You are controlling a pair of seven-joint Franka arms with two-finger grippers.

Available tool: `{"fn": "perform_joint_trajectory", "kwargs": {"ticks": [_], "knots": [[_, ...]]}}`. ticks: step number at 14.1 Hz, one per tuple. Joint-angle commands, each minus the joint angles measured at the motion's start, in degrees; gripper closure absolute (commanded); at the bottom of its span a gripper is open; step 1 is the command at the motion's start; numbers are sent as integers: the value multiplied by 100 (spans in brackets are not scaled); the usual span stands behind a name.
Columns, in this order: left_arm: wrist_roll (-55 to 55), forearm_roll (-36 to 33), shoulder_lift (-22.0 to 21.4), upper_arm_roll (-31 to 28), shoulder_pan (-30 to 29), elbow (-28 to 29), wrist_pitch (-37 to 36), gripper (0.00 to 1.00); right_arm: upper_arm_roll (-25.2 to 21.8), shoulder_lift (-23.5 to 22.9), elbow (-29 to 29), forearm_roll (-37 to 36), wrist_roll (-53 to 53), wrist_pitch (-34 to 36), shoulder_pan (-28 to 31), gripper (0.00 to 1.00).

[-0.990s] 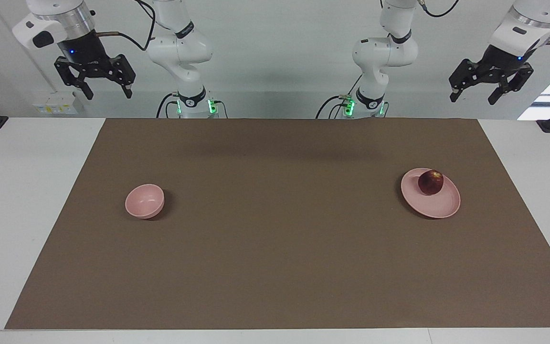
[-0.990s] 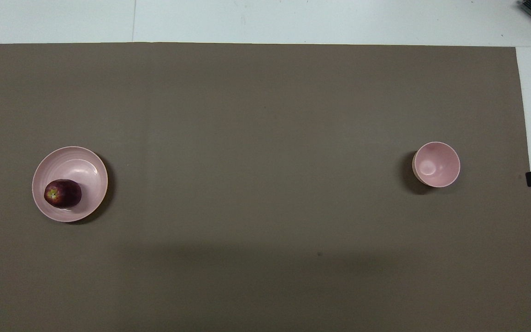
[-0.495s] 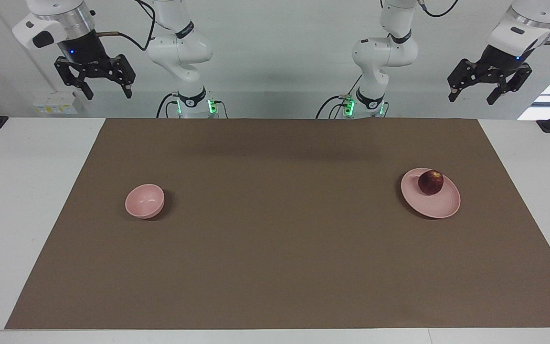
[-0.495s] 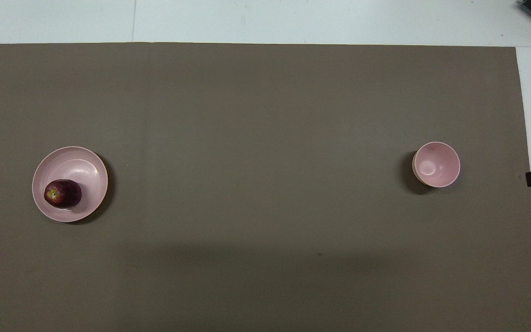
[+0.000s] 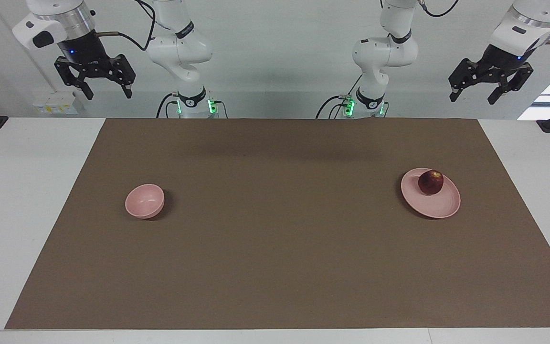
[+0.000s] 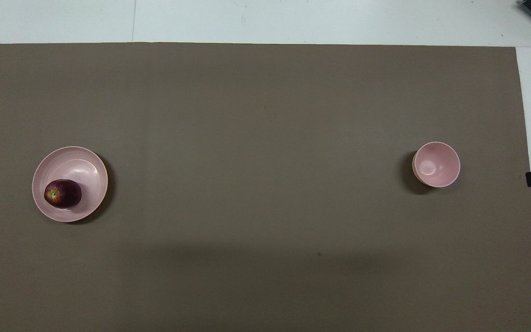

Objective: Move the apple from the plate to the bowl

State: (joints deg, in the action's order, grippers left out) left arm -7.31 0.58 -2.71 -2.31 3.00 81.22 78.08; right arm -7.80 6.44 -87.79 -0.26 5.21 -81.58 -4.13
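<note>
Since the earlier frame, neither gripper (image 5: 474, 94) has shifted; left jaws apart, holding nothing. Right gripper (image 5: 107, 91) likewise spread, empty. Apple (image 5: 430, 182) sits on plate (image 5: 435, 206); bowl (image 5: 144, 201) well apart.

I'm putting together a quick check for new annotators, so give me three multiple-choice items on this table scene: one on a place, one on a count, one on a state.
1. Where is the apple?
A. in the bowl
B. on the plate
C. on the mat

2. How many pink dishes are on the mat?
A. one
B. two
C. three

3. How do the two grippers stand?
A. both open, holding nothing
B. the left one shut on the apple
C. both resting on the mat

Key:
1 B, it sits on the plate at the left arm's end.
2 B, just the plate and the bowl.
3 A, left gripper and right gripper hang open, raised near the bases.
</note>
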Motion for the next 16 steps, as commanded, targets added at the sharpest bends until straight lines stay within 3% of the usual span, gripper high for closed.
{"fn": "perform_joint_trajectory", "kwargs": {"ticks": [1,5,16], "knots": [[-52,21,-159,-33,7,209,137,0,24,68,-107,35,-20,-86,53,0],[-52,21,-352,-68,7,665,312,0,24,68,-116,35,-20,-95,53,0],[-60,29,-678,-305,-10,3002,2403,0,15,68,-116,35,-20,-86,62,0]]}}
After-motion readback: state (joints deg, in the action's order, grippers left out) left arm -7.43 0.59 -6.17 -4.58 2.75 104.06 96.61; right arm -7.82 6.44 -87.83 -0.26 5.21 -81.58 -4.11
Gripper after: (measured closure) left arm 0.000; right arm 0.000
